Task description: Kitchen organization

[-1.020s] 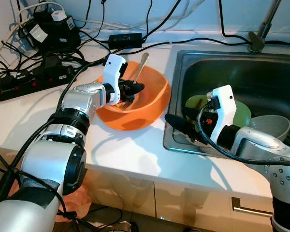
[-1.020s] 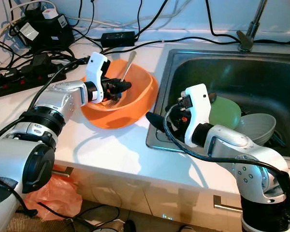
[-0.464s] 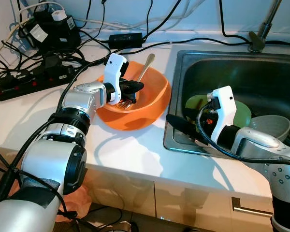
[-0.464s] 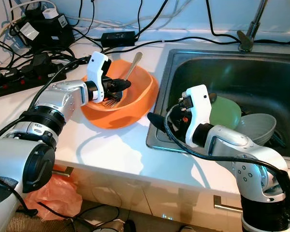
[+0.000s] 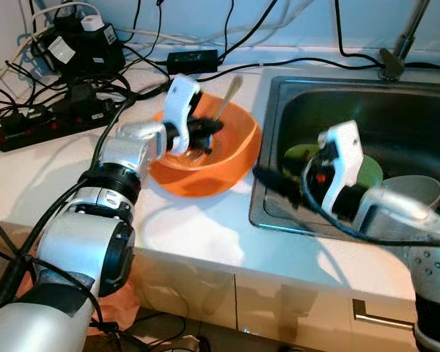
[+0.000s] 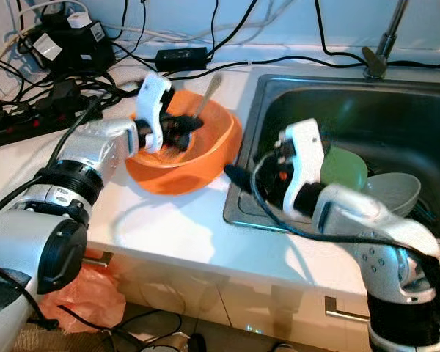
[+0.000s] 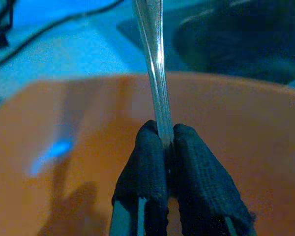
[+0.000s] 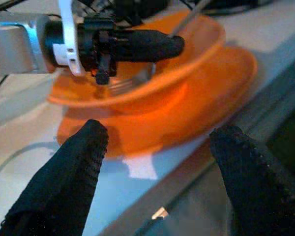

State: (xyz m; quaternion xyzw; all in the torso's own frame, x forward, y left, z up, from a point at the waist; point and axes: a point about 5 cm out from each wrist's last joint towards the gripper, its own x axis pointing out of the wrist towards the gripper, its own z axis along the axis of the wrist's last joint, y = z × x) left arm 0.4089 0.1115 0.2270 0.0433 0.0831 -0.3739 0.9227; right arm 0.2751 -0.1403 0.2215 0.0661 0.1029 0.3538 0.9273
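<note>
White countertop (image 5: 205,235): the bearing surface, with cabinet fronts seen below its front edge.

Steel sink (image 5: 418,110): set into the countertop on the robot's right; a green plate (image 6: 345,167) and a grey bowl (image 6: 392,192) are held in the basin, the plate partly covered by the right arm. A tap base (image 5: 393,59) is seen at the back rim.

Orange bowl (image 5: 231,158): placed on the countertop, just beside the sink's left rim. Metal cutlery is seen lying inside it, blurred.

Cables and power strip (image 5: 37,125): massed at the back left of the countertop, with a black adapter (image 5: 193,60) lying near the wall.

Left gripper (image 5: 211,127): reached into the orange bowl, its fingers (image 7: 152,172) clamped on the thin handle of a metal utensil (image 5: 229,95). The handle is seen rising out of the bowl and leaning toward the back rim; its working end, fork tines, is seen inside the bowl.

Right gripper (image 5: 268,178): positioned over the sink's left rim, pointed at the orange bowl, its fingers (image 8: 73,172) spread wide apart with nothing between them.
</note>
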